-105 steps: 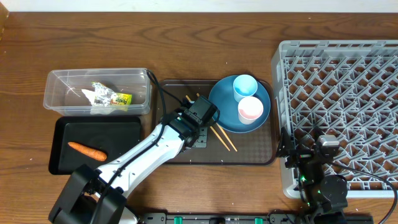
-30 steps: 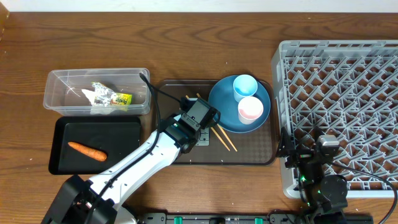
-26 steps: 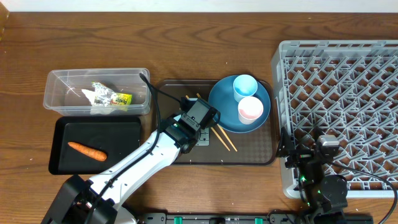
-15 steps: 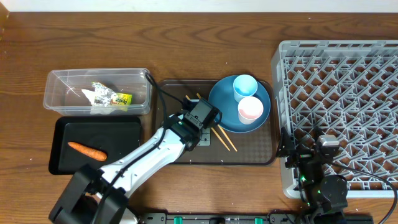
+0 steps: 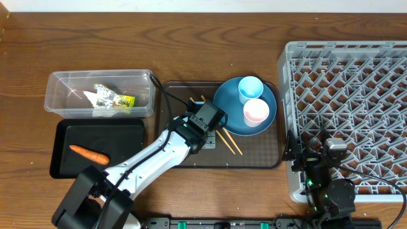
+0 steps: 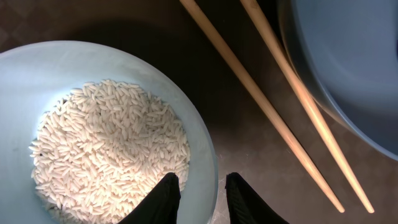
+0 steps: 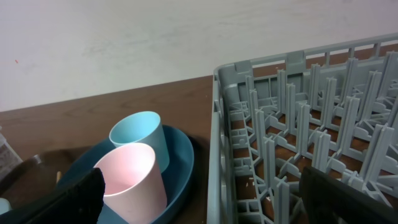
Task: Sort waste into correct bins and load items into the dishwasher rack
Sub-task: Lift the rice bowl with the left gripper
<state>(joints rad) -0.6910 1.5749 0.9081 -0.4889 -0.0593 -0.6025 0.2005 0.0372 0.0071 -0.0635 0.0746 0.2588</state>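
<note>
A pale blue bowl (image 6: 205, 155) holding loose white rice (image 6: 109, 146) sits on the brown serving tray. My left gripper (image 6: 203, 196) straddles its right rim, one finger inside and one outside, part open. From overhead the left gripper (image 5: 202, 135) hides the bowl. Two wooden chopsticks (image 6: 267, 106) (image 5: 226, 138) lie just right of it. The blue plate (image 5: 229, 111) (image 7: 180, 168) carries a light blue cup (image 5: 250, 88) (image 7: 140, 140) and a pinkish cup (image 5: 255, 112) (image 7: 130, 180). My right gripper (image 7: 205, 205) stands open at the near-left corner of the grey rack (image 5: 346, 108) (image 7: 298, 124), holding nothing.
A clear tub (image 5: 63, 86) at the left holds crumpled tissue (image 5: 100, 98) and a snack wrapper (image 5: 121, 100). In front of it a black tray (image 5: 127, 137) holds the carrot (image 5: 88, 154). The brown serving tray (image 5: 254, 156) lies between the bins and the rack.
The left arm's forearm has shifted slightly while its gripper stays at the bowl. The right arm has not moved.
</note>
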